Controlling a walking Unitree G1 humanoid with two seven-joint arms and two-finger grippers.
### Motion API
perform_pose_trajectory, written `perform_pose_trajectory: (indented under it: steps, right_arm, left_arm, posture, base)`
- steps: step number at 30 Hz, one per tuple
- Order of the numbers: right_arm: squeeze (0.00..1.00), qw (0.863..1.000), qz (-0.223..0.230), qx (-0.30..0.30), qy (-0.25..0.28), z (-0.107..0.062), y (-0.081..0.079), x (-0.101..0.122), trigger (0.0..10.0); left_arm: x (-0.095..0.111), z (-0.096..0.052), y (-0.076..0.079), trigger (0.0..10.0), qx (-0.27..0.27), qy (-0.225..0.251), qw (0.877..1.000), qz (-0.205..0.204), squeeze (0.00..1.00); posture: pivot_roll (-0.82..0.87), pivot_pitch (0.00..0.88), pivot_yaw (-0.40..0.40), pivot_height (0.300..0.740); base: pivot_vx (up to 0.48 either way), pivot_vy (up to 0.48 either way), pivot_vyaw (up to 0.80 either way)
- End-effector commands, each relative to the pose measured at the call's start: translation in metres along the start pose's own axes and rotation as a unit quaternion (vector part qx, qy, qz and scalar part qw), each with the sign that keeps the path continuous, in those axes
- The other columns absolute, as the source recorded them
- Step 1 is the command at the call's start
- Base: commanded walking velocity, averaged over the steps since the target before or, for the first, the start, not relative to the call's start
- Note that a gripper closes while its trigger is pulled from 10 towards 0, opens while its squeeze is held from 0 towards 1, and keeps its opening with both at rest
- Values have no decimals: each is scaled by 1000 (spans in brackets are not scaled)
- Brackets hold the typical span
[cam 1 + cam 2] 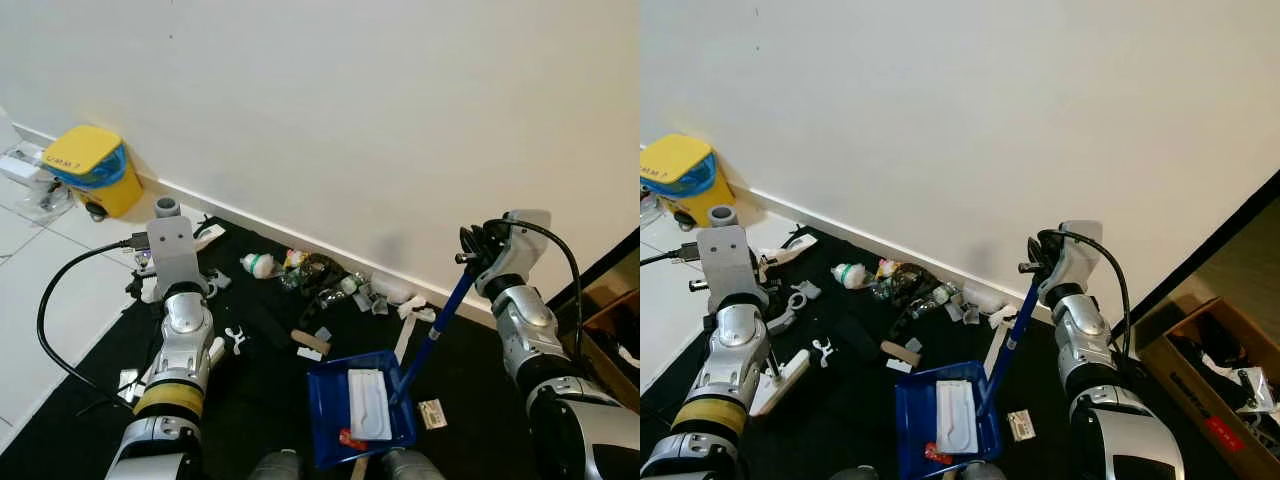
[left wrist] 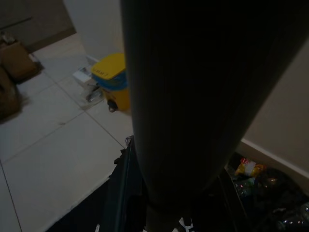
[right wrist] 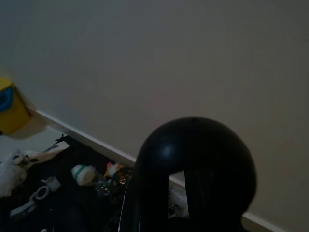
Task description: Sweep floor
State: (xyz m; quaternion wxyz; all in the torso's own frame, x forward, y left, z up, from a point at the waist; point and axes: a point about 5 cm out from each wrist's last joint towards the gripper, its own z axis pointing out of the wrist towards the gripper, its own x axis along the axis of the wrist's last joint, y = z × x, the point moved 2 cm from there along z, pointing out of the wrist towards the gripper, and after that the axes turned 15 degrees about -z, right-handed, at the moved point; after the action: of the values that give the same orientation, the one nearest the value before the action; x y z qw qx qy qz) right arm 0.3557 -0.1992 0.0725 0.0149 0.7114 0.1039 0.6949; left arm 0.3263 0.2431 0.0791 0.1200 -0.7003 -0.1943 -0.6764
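Rubbish [image 1: 320, 275] is seen strewn on a black mat [image 1: 260, 390] along the foot of a white wall [image 1: 330, 120]: a small white bottle with a green band [image 1: 258, 264], crumpled wrappers, scraps of paper and grey bits. A blue dustpan [image 1: 360, 405] is set on the mat near the robot's feet, with a white flat piece [image 1: 367, 403] and a small red scrap [image 1: 348, 438] lying inside it. The dustpan's long blue handle [image 1: 435, 335] is tilted up and to the right, and its top end is gripped by the right gripper [image 1: 476, 252], whose fingers are closed around it just in front of the wall. A black cable [image 1: 560, 250] is looped over the right wrist.

The left gripper [image 1: 168, 250] is raised over the left side of the mat; its fingers are closed around the handle of a broom, and the left wrist view is blocked by a dark shape. The broom's white head is seen hanging down beside the left arm.

A yellow bin [image 1: 93, 168] with a blue band is placed against the wall at far left, on white floor tiles [image 1: 40, 280]. A cardboard box [image 1: 1210, 380] is seen at far right.
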Motion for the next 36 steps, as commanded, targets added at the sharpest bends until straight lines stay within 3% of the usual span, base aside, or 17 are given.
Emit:
perform_pose_trajectory:
  steps: [1,8,14,19,36]
  right_arm:
    - [0,1000,3,-6,3,-1,1,-1,10000]
    - [0,1000,14,2,1,-1,-4,-2,10000]
    - [0,999,34,-12,-2,-1,-5,-4,10000]
    - [0,999,36,-16,-8,-3,-4,-8,10000]
    - [0,999,37,-20,-16,-8,-5,-14,10000]
  left_arm:
    - [8,2,1,10000,1,12,1000,-17,0]
    - [-2,1,-4,10000,17,11,1000,3,0]
    - [-3,0,1,10000,-15,2,999,-34,0]
    - [-5,-2,6,10000,-57,1,998,-24,0]
    - [-12,-5,8,10000,-73,-6,996,-41,0]
  posture:
    - [56,27,-54,740]
    - [64,19,-60,740]
    - [68,15,-59,740]
    - [66,14,-55,740]
    - [59,14,-48,740]
  base:
    - [0,0,0]
    - [0,0,0]
    - [0,0,0]
    - [0,0,0]
    - [0,0,0]
